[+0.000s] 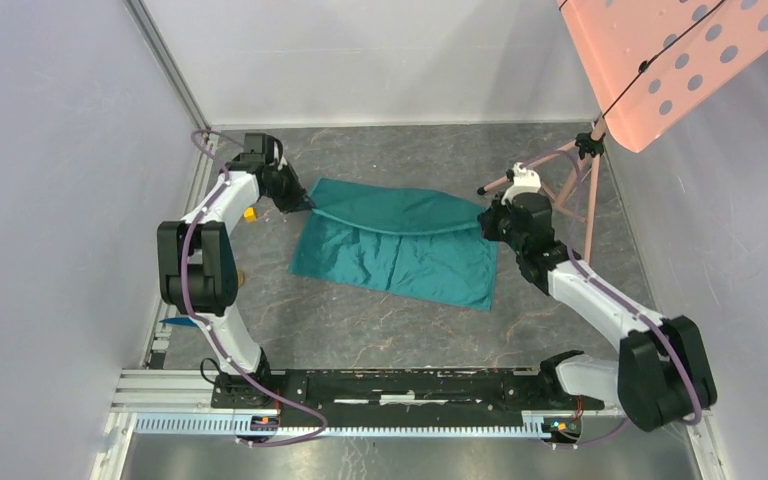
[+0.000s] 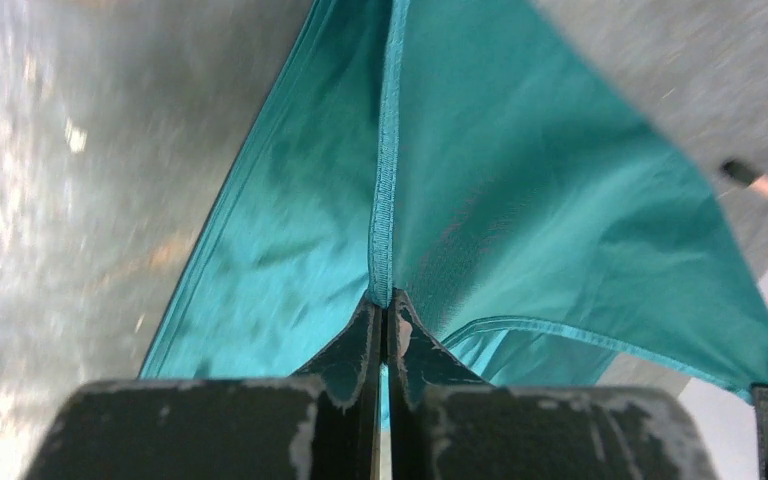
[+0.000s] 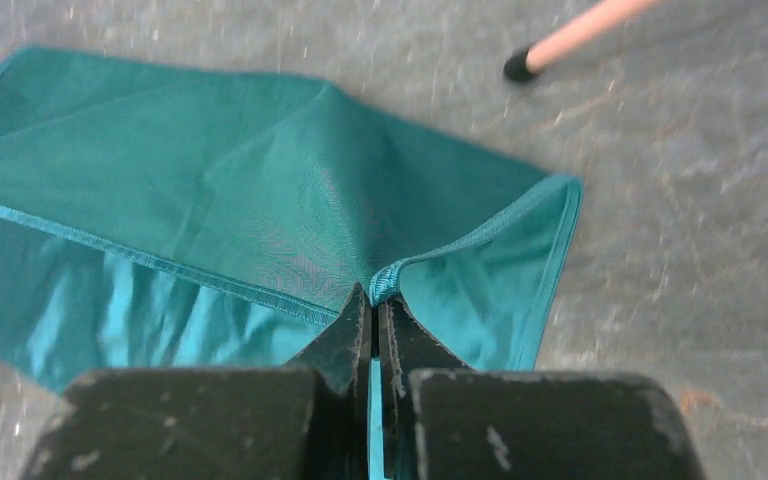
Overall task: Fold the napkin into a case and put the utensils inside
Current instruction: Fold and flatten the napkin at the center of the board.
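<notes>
My left pincer is clenched on the far-left corner of the napkin. My right pincer pinches its far-right corner.

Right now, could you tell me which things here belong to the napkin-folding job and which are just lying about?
Job: napkin; left gripper and right gripper, each shut on a corner.
Lying about: pink perforated panel; small yellow cube.

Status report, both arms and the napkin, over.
Left gripper shut on napkin, left corner; right gripper shut on right corner. Far edge lifted, draped over the rest. Pink tripod leg near right gripper, clear of cloth.
</notes>
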